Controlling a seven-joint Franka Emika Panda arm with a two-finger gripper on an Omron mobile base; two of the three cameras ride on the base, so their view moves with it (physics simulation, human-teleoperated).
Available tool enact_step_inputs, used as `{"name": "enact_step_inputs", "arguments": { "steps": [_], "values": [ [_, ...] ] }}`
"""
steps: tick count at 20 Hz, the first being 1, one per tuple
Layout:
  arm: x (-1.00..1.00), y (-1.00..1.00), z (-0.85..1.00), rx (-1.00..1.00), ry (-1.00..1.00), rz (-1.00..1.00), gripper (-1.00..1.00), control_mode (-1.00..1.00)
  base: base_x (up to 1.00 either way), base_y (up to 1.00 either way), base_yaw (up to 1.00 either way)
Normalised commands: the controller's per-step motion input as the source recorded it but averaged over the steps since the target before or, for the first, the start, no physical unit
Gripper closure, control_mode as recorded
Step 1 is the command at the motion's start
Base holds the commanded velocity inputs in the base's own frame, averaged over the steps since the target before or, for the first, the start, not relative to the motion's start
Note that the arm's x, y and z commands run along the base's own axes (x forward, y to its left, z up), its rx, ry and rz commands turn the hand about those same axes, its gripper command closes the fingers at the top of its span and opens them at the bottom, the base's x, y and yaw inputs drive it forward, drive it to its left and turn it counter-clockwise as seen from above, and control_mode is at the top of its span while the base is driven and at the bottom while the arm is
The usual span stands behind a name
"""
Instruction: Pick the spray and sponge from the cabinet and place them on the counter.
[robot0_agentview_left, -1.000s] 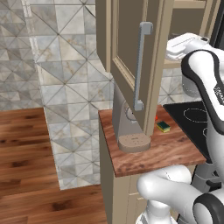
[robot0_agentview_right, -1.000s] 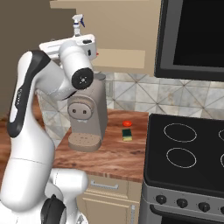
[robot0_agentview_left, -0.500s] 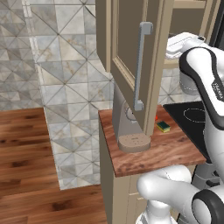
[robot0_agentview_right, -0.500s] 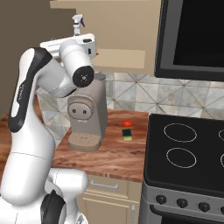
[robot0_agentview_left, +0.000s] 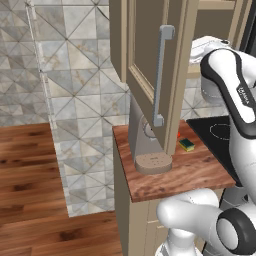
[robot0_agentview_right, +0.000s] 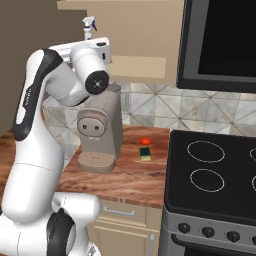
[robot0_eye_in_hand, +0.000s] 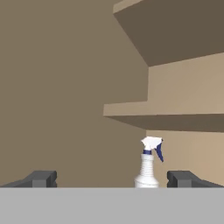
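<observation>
Hand view: one spray (robot0_eye_in_hand: 148, 168) stands upright inside the open cabinet (robot0_eye_in_hand: 65, 87), at about 5 o'clock of the frame, just beside the right tip of the spread, empty pincer (robot0_eye_in_hand: 113, 178). Right base view: one sponge (robot0_agentview_right: 145, 154) lies on the bench (robot0_agentview_right: 135, 175), at 3 o'clock of the single coffee machine (robot0_agentview_right: 100, 132), with one small red thing (robot0_agentview_right: 145, 141) just behind it.

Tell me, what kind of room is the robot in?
It looks like a kitchen, in a computer-made picture. There is a black stovetop with ring marks, a big grey coffee machine on a wooden counter, and a wall cabinet with its door open above it.
</observation>
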Motion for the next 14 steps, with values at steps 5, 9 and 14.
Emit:
{"name": "enact_step_inputs", "arguments": {
  "steps": [5,9,14],
  "values": [
    [0.24,0.0,0.0,0.0,0.02,0.01,-1.0,-1.0,0.0,0.0,0.0],
    [0.19,0.0,0.02,0.0,0.03,0.01,-1.0,-1.0,0.0,0.0,0.0],
    [0.16,0.0,0.0,0.0,0.03,0.01,-1.0,-1.0,0.0,0.0,0.0]
  ]
}}
